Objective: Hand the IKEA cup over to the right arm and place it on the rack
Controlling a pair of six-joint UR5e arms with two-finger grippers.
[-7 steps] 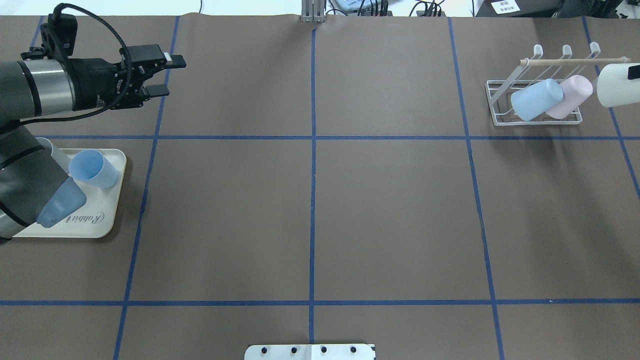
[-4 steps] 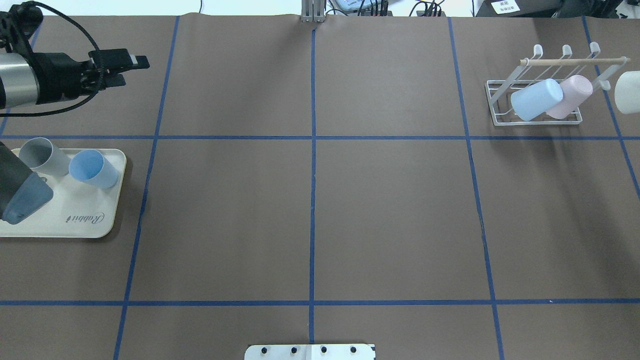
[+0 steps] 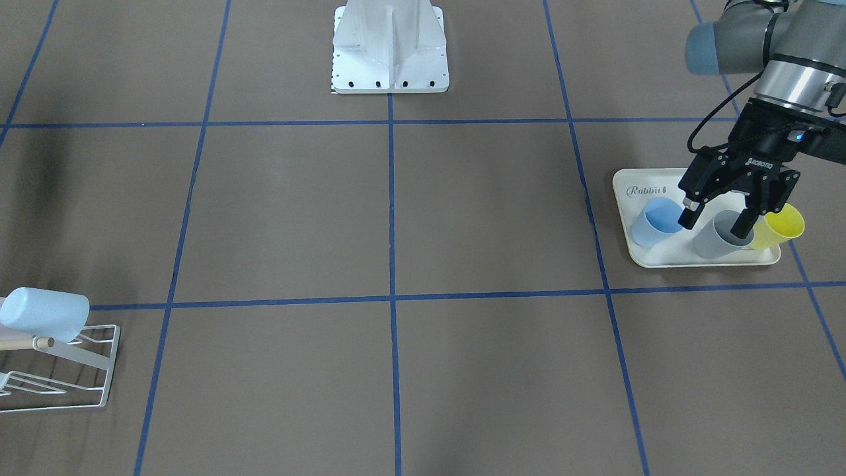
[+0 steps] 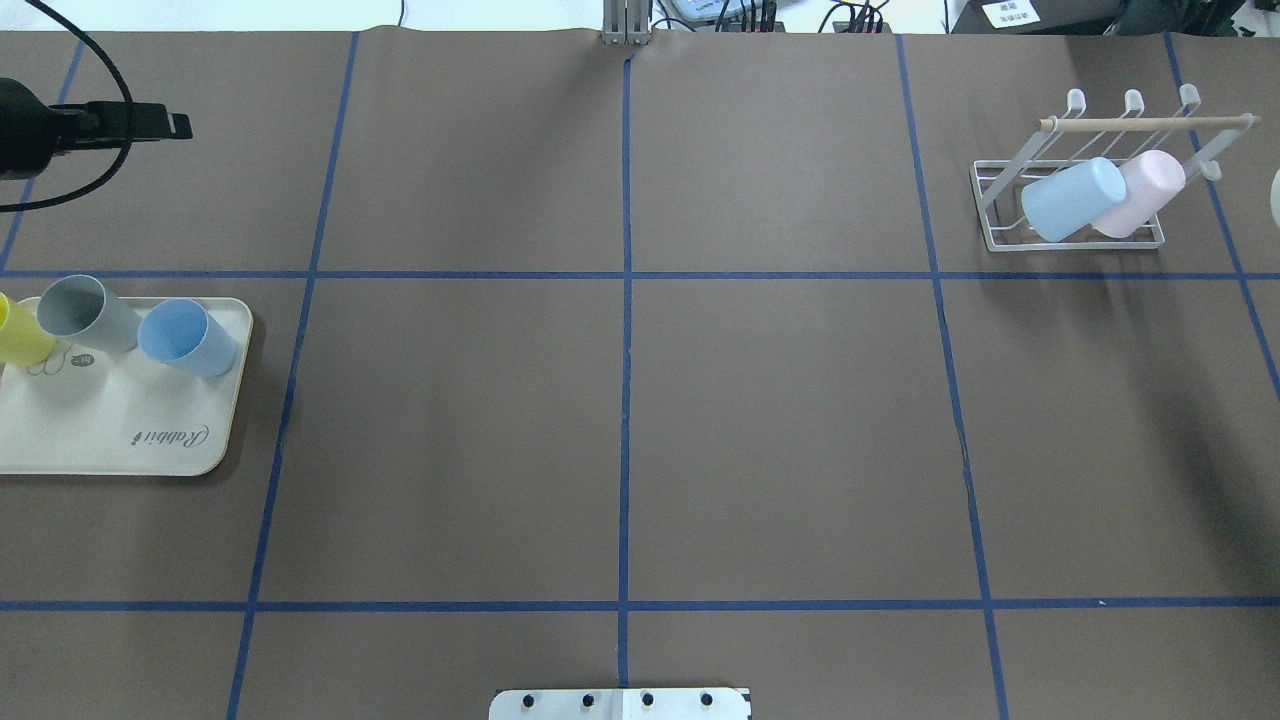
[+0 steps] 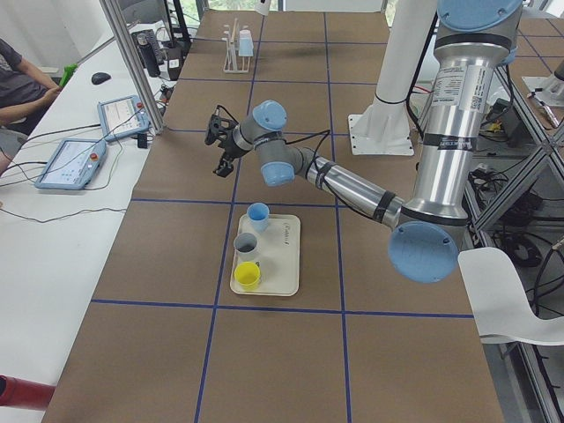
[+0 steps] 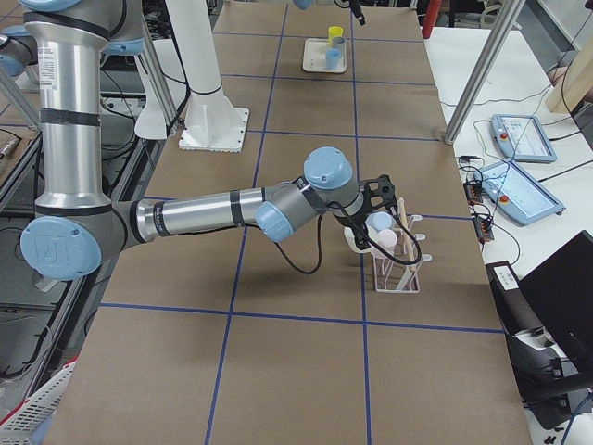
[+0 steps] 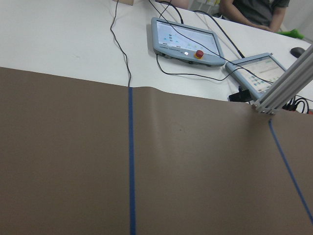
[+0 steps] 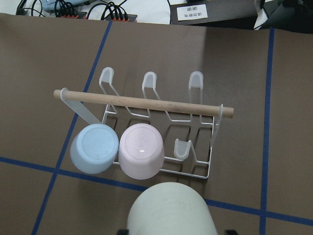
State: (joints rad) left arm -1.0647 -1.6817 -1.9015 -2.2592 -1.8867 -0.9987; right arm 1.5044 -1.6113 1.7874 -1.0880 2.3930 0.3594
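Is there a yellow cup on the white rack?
No, the rack holds only a blue cup and a pink cup.

cream tray point(image 4: 120, 410) on brown paper point(image 4: 780, 420), blue tape point(image 4: 625, 400)

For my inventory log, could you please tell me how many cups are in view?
6. On the tray: blue cup, grey cup, yellow cup. On the rack: light-blue cup, pink cup. The right arm holds a cream cup. None seems hidden.

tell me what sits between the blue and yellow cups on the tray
The grey cup stands between the blue cup and the yellow cup on the tray. The front-facing and left views show it.
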